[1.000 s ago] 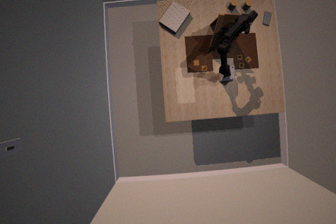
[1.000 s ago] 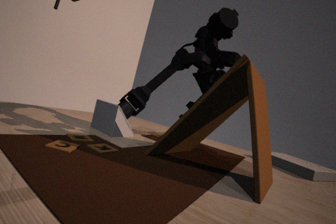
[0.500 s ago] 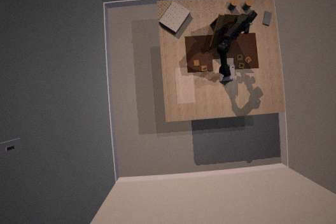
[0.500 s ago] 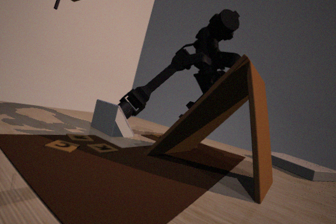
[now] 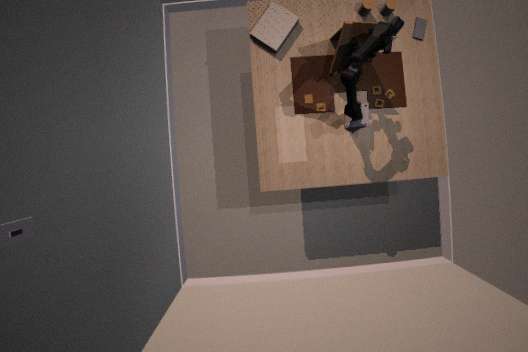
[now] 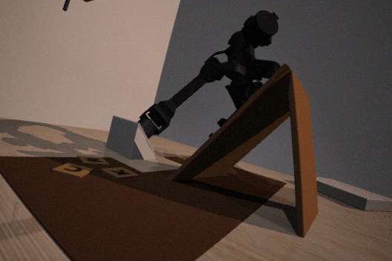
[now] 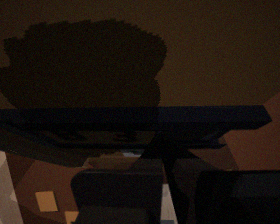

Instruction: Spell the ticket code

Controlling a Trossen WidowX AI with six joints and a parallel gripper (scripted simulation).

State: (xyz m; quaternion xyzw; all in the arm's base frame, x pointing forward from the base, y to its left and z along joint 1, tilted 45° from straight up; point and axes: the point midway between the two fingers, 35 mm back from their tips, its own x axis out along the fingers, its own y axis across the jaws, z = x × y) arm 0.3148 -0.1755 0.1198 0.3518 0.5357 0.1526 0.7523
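Pale box: (image 5: 275, 27) at the counter's (image 5: 345, 156) far left corner.
Left tiles: two (image 5: 309, 98) (image 5: 321, 107), flat on the brown mat (image 5: 312, 73) (image 6: 122, 216).
Board: (image 5: 345, 48) (image 6: 245, 116) leaning, its dark blue rail (image 7: 131, 117) bearing dark marks, unreadable.
Hand: (image 5: 387, 48) (image 6: 216, 128) (image 7: 179, 172) over the board's sloping face, fingers apart, apparently gripping nothing; contact with the rail unclear.
Right tiles: three, (image 5: 376, 90) (image 5: 379, 103) (image 5: 390, 93) lying on the mat.

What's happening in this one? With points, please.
A black robot arm (image 5: 370, 48) (image 6: 189, 90) reaches over a slanted wooden board (image 5: 345, 48) (image 6: 241, 127), its jaws apart, holding no tile. Dark letters show faintly at the board's blue rail (image 7: 136, 117); the code is unreadable. Five square wooden tiles lie on the brown mat (image 5: 312, 73) (image 6: 122, 216), three on one side, two on the other.
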